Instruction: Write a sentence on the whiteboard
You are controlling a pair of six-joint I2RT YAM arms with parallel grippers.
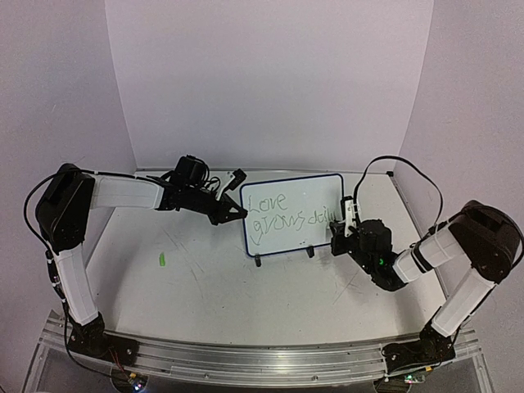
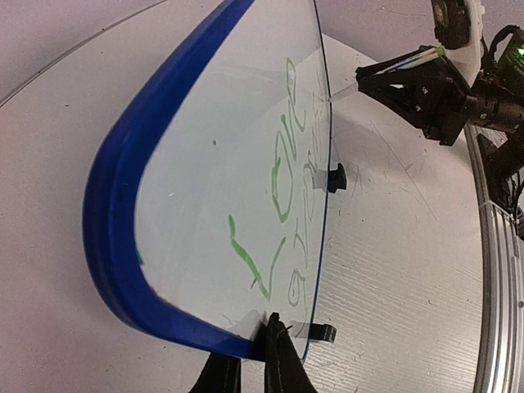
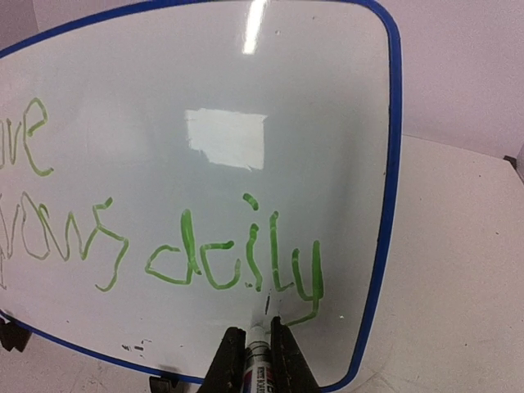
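The whiteboard (image 1: pixel 292 211) stands upright on two black feet at the table's middle, blue-rimmed. The sentence (image 1: pixel 286 211), in green handwriting, reads "Love grows daily" in two lines; "daily" shows in the right wrist view (image 3: pixel 237 258). My left gripper (image 1: pixel 240 211) is shut on the whiteboard's left edge (image 2: pixel 123 246), its fingers (image 2: pixel 282 360) pinching the rim. My right gripper (image 1: pixel 337 233) is shut on a marker (image 3: pixel 258 360), whose tip touches the board just below the tail of the "y". The marker also shows in the left wrist view (image 2: pixel 393 70).
A green marker cap (image 1: pixel 163 260) lies on the table to the left. White walls enclose the back and sides. A metal rail (image 1: pixel 262 360) runs along the near edge.
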